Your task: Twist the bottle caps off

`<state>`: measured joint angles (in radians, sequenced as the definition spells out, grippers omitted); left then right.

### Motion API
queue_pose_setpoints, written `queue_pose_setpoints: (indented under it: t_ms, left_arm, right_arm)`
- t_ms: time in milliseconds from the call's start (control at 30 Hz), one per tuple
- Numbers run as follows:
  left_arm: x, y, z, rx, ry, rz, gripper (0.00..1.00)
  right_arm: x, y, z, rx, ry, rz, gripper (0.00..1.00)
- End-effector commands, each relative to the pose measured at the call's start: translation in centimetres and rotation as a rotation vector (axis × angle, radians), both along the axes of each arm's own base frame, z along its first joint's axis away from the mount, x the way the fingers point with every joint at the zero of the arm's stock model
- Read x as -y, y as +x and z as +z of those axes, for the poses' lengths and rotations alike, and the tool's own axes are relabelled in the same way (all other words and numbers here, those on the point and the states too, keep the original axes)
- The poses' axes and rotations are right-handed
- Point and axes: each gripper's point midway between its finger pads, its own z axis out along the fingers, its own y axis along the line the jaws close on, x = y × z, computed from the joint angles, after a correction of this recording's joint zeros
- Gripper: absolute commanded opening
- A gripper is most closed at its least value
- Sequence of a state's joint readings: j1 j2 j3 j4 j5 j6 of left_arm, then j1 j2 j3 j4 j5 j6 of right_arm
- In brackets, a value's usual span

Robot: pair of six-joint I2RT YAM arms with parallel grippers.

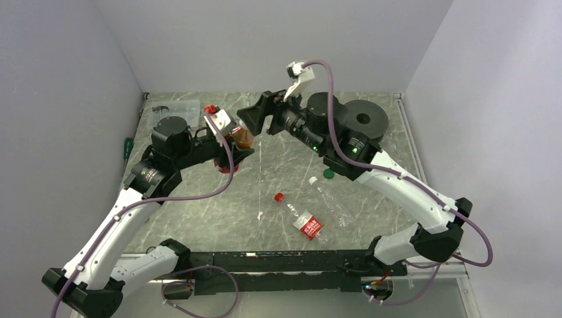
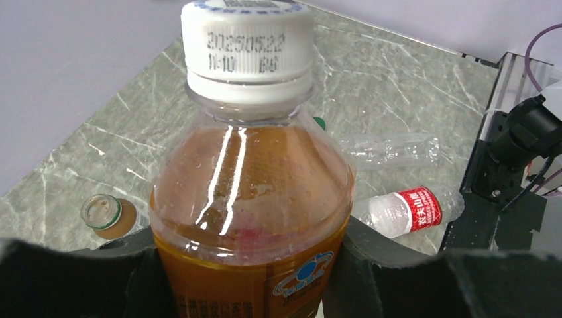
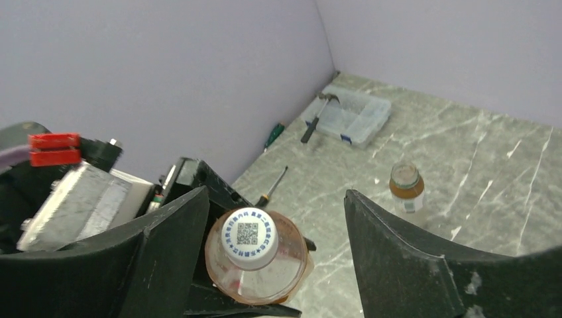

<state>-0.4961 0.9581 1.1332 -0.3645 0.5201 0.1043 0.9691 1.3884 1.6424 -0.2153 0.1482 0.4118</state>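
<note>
My left gripper is shut on the amber bottle, holding it upright above the table with its white cap on. From above, that bottle sits between the left gripper and the right gripper. The right gripper is open, and its fingers are still short of the white cap. A red-labelled bottle lies mid-table with a red cap. Beside it lies a plain bottle with a white cap. A green cap lies loose.
A short uncapped bottle with amber liquid stands on the marble table. A large black spool is at the back right. A clear box with a hammer sits at the back left. Screwdrivers lie near the left wall.
</note>
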Motion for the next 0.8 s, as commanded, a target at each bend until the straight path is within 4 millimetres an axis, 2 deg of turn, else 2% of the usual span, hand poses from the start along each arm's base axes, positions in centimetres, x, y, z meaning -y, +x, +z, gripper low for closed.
queue_pose_setpoints:
  t_ms: [0,233,333,767]
  left_arm:
    - [-0.5,0.4,1.7,0.071,-0.017,0.029,0.19]
    - [-0.4,0.5,1.6,0.064,-0.026,0.036,0.19]
    - [-0.4,0.6,1.5,0.062,-0.028,0.037,0.19]
    - [-0.4,0.7,1.4,0.053,-0.035,0.044,0.19]
  right_arm:
    - [-0.2,-0.2,0.6,-0.019,0.016,-0.010,0.75]
    - [-0.9,-0.3,0.5,-0.028,0.044,0.008,0.55]
    - [-1.4,-0.4,0.3,-0.036,0.047,0.024,0.49]
    - [-2.6,-0.5,-0.2,-0.048,0.050,0.057,0.47]
